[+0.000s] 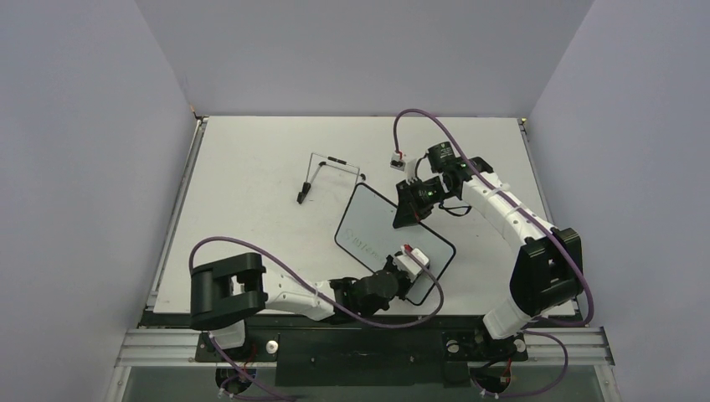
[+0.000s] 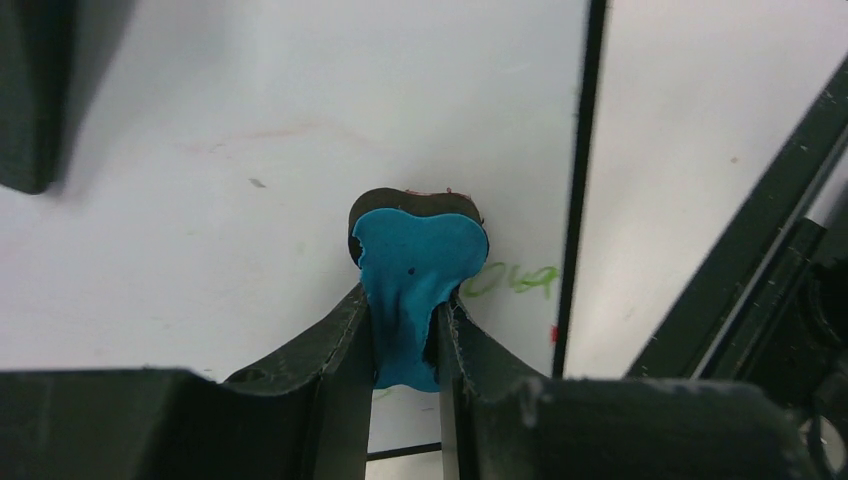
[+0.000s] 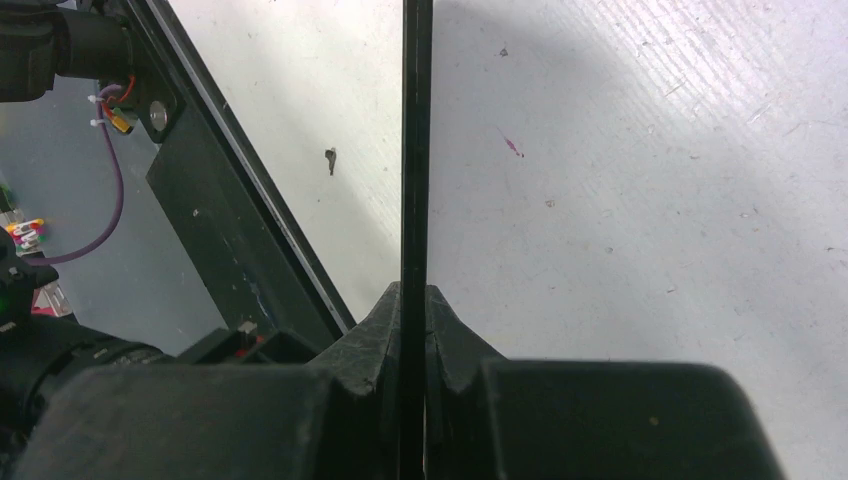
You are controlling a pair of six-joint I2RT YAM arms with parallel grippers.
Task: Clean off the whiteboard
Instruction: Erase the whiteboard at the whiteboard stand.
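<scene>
The whiteboard (image 1: 373, 224) is held tilted up off the table, white with a thin black frame and faint green writing (image 1: 365, 239) near its left corner. My left gripper (image 1: 409, 266) is over the board's near part, shut on a small blue eraser (image 2: 418, 262) whose dark pad presses on the white surface (image 2: 250, 180). Green writing (image 2: 510, 281) shows just right of the eraser, beside the frame (image 2: 580, 180). My right gripper (image 1: 409, 214) is shut on the board's black frame edge (image 3: 416, 150) at its upper right side, with the fingers (image 3: 450, 340) clamped on both faces.
A thin black wire stand (image 1: 331, 172) lies on the table behind the board to the left. The table's metal rail (image 1: 360, 343) runs along the near edge by the arm bases. Grey walls enclose the table on three sides.
</scene>
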